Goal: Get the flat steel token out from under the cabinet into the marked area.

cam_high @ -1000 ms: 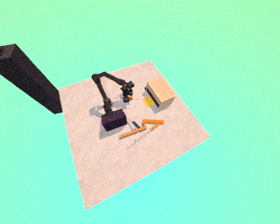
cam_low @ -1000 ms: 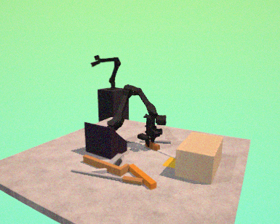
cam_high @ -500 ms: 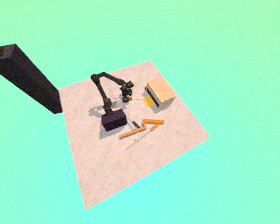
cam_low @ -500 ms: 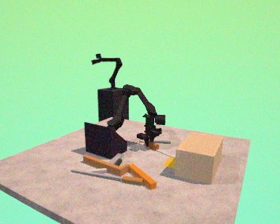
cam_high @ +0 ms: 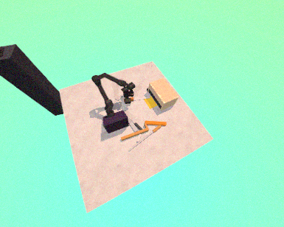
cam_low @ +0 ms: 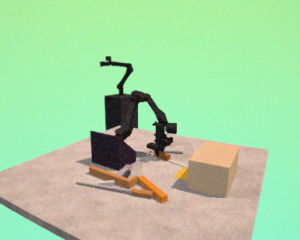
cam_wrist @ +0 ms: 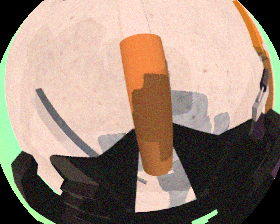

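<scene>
My gripper (cam_high: 129, 100) (cam_low: 158, 153) (cam_wrist: 152, 129) is shut on the orange handle (cam_wrist: 143, 57) (cam_low: 166, 157) of a thin-rod tool, low over the table. Its thin pale rod (cam_low: 178, 164) (cam_high: 139, 99) points toward the cabinet; its far tip is not clear. The tan cabinet (cam_high: 164, 92) (cam_low: 210, 167) stands on the table (cam_high: 101, 177) (cam_low: 68, 202), with a dark strip along its low front in the top view. The yellow marked area (cam_high: 150, 102) (cam_low: 181, 174) lies in front of it, partly hidden by the cabinet in the exterior view. The steel token cannot be made out.
An angled orange bar (cam_high: 134, 134) (cam_low: 151, 188) and a second thin-rod tool with an orange handle (cam_high: 159, 128) (cam_low: 142, 192) lie beside the dark arm base (cam_high: 116, 122) (cam_low: 111, 152). A dark grey piece (cam_high: 138, 126) lies near them. A grey bar (cam_wrist: 66, 125) (cam_low: 174, 152) lies beside my gripper.
</scene>
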You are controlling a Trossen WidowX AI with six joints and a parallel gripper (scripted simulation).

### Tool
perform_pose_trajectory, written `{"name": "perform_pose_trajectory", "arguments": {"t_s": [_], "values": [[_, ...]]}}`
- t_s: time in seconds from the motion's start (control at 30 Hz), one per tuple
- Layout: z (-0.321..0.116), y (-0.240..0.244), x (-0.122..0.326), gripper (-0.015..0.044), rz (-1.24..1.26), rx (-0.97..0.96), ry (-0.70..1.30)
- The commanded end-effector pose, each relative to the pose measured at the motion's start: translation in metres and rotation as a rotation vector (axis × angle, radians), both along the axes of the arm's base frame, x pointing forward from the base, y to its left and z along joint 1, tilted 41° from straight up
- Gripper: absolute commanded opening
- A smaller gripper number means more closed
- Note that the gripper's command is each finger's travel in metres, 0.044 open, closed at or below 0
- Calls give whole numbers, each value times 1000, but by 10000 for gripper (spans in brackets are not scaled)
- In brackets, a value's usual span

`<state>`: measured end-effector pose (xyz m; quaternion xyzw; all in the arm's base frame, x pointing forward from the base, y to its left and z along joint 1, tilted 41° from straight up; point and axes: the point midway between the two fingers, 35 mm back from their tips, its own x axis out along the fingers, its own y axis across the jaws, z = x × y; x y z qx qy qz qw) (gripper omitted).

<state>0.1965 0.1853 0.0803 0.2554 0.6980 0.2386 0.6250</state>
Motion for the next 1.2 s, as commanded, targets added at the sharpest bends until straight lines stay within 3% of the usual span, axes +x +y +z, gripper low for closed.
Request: {"name": "perform_pose_trajectory", "arguments": {"t_s": [0.0, 1.17], "values": [[2, 0, 0, 0, 30, 8, -30], [2, 0, -1, 0, 239, 32, -212]]}}
